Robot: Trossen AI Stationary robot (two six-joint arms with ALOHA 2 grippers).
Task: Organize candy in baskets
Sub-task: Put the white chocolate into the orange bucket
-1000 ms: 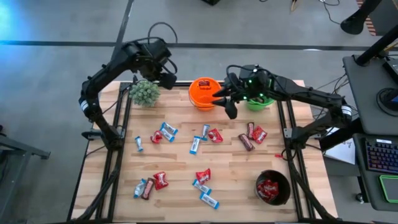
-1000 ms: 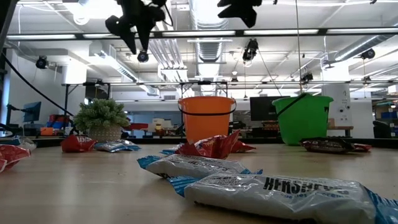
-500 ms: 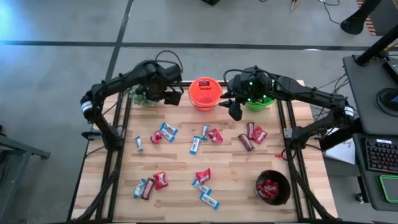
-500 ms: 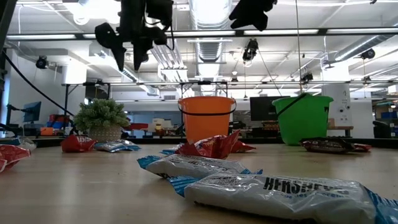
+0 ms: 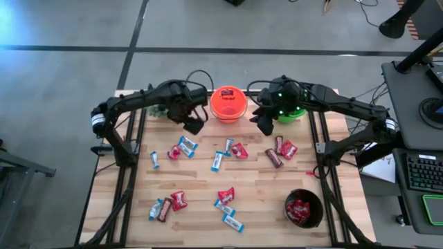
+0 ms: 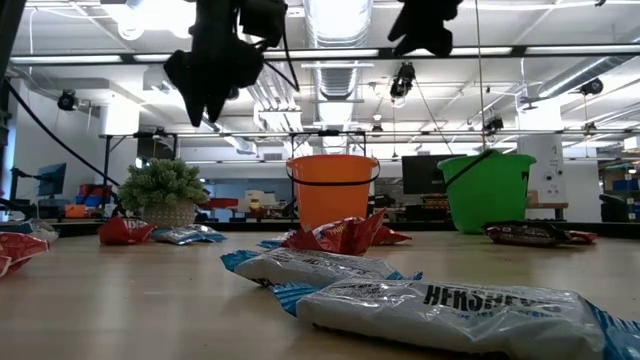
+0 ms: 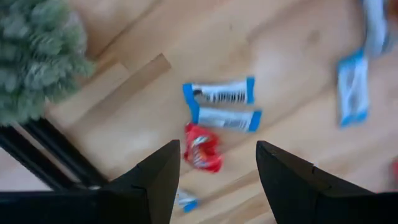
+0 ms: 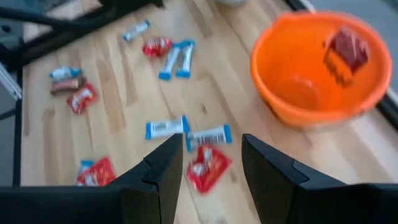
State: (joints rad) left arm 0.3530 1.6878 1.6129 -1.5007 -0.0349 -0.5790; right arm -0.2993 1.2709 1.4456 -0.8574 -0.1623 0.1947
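Nearest the front edge of the wooden table [image 5: 249, 183] sits the black basket [image 5: 304, 208], at the right, with red candy inside it. To its left, along the front, lie a few blue-and-white bars [image 5: 232, 223] and red packets [image 5: 178, 200], with one dark brown bar [image 5: 165, 209] at the far left of that row.

Farther back, across the middle of the table, there is more candy. A red packet [image 5: 239, 150] lies beside two blue-and-white bars. On the right, a dark brown bar [image 5: 274, 158] lies next to another red packet [image 5: 288, 149]. On the left, a red packet [image 7: 203, 153] lies just beside a pair of blue-and-white bars [image 7: 221, 93].

At the back stand the orange basket [image 5: 228, 104] and the bright green basket [image 5: 291, 113]. The orange one has one red candy [image 8: 347, 47] in it. A small green plant [image 6: 162, 190] stands at the back left.

The left gripper [image 5: 194, 123] is up in the air, just left of the orange basket. Its fingers [image 7: 155, 174] are apart and hold nothing. The red packet and the pair of blue-and-white bars lie on the table below it, a little nearer the front, and it does not touch them.

The right gripper [image 5: 264, 125] is also up in the air, between the orange basket and the green one, a bit nearer the front. Its fingers [image 8: 165, 165] are apart and empty too. The red packet with the two blue-and-white bars lies on the table below it, nearer the front, and the orange basket is close on its left.
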